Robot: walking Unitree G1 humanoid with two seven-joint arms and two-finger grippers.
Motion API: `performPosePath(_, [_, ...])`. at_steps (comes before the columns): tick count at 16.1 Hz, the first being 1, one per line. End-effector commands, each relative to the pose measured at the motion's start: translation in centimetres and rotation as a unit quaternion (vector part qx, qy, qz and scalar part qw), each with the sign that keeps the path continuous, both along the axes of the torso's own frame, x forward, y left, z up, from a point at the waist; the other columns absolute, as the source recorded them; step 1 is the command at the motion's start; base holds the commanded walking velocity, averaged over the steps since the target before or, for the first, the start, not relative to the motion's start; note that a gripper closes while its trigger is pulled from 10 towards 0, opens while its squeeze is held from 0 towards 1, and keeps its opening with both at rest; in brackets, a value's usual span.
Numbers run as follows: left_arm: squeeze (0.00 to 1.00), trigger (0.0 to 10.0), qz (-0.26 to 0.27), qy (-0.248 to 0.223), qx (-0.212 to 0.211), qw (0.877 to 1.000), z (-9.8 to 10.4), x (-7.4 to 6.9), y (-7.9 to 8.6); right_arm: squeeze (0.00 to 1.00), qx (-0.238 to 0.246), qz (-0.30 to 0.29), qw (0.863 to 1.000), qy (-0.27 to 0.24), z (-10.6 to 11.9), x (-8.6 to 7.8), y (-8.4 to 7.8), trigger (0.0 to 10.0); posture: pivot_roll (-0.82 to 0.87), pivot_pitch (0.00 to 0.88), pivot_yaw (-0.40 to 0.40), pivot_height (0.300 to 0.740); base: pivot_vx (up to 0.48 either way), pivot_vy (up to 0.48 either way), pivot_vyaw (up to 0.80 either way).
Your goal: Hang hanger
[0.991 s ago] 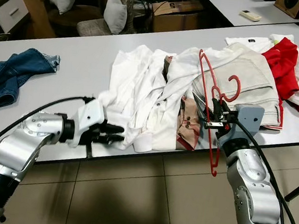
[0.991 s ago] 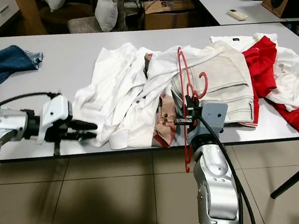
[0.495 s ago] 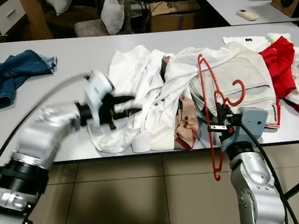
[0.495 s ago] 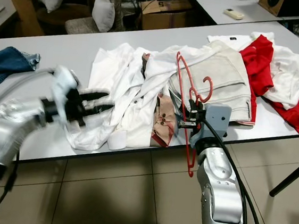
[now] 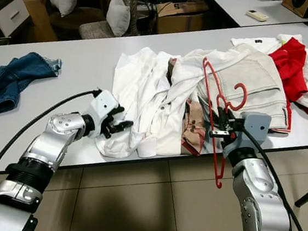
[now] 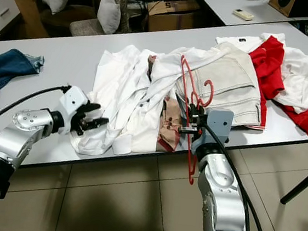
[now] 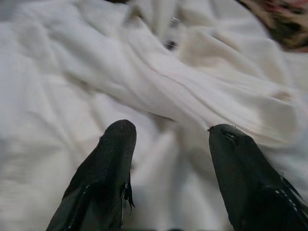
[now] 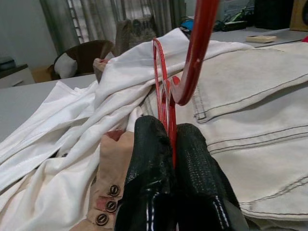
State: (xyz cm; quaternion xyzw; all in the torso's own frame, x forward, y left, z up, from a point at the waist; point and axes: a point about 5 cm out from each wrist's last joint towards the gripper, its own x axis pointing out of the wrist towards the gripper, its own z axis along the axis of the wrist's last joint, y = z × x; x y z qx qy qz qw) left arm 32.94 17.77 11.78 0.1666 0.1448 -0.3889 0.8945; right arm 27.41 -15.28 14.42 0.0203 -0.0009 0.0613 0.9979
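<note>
My right gripper (image 5: 220, 112) is shut on a red plastic hanger (image 5: 211, 111), held upright at the table's front edge over the heap of clothes; its hook (image 5: 239, 94) curls to the right above the beige trousers (image 5: 256, 87). In the right wrist view the hanger's red bars (image 8: 166, 103) run between the black fingers (image 8: 149, 159). My left gripper (image 5: 118, 127) is open, its fingertips (image 7: 118, 144) hovering just over the lower edge of a crumpled white shirt (image 5: 139, 97) on the table.
The long grey table (image 5: 82, 64) carries blue jeans (image 5: 9, 81) at the left, a pinkish buttoned garment (image 5: 192, 125) mid-front and red and white clothes (image 5: 292, 58) at the right. Chairs with cushions (image 5: 118, 12) and a cardboard box (image 5: 181, 13) stand behind it. Tiled floor lies in front.
My left gripper swung up over the white shirt half a second ago and has now come back down toward the shirt's lower edge. The right gripper holds the hanger almost unmoved.
</note>
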Motion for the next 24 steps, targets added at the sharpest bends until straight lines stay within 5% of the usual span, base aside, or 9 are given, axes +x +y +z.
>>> performPosePath(1, [0.0,10.0,-0.017,0.023,-0.005,1.0,-0.5,-0.4,0.2,0.0,0.005,0.002,1.0,-0.003,0.3,-0.2,0.2,10.0,-0.08,0.0,0.19,0.74,0.0,0.0,0.0])
performPosePath(5, [0.0,10.0,0.0,0.07,-0.082,0.994,-1.0,-0.5,0.1,0.0,0.002,0.002,1.0,-0.002,0.3,-0.2,0.2,10.0,-0.08,0.0,0.184,0.74,0.0,0.0,0.0])
performPosePath(10, [0.0,10.0,0.042,0.093,-0.205,0.973,0.6,0.6,-0.1,0.0,-0.001,0.007,1.0,-0.001,0.4,0.0,0.2,10.0,-0.08,0.0,0.18,0.74,0.0,0.0,0.0])
performPosePath(11, [0.0,10.0,0.023,0.097,-0.202,0.974,0.8,0.4,-0.3,0.0,-0.001,0.008,1.0,-0.002,0.4,0.1,0.3,10.0,-0.09,0.0,0.184,0.74,0.0,0.0,0.0])
performPosePath(15, [0.0,10.0,-0.05,0.137,-0.043,0.988,-1.5,-1.7,-0.1,0.0,-0.002,0.007,1.0,-0.005,0.5,0.1,0.2,10.0,-0.09,0.0,0.185,0.74,0.0,0.0,0.0])
performPosePath(17, [0.0,10.0,-0.046,0.14,-0.029,0.989,-1.4,-1.6,0.0,0.0,-0.003,0.008,1.0,-0.005,0.5,0.1,0.2,10.0,-0.09,0.0,0.184,0.74,0.0,0.0,0.0])
performPosePath(19, [0.0,1.1,-0.042,0.131,-0.013,0.99,-1.3,-1.5,0.3,0.0,-0.004,0.008,1.0,-0.006,0.5,0.2,0.2,10.0,-0.09,0.0,0.184,0.74,0.0,0.0,0.0])
performPosePath(20, [0.0,0.0,-0.04,0.123,-0.012,0.991,-1.3,-1.4,0.3,0.0,-0.004,0.008,1.0,-0.007,0.5,0.2,0.2,10.0,-0.09,0.0,0.184,0.74,0.0,0.0,0.0])
performPosePath(24, [0.0,0.0,-0.044,0.105,-0.019,0.993,-1.2,-1.2,-0.3,0.0,-0.008,0.007,1.0,-0.009,0.5,0.2,0.2,10.0,-0.09,0.0,0.186,0.74,0.0,0.0,0.0])
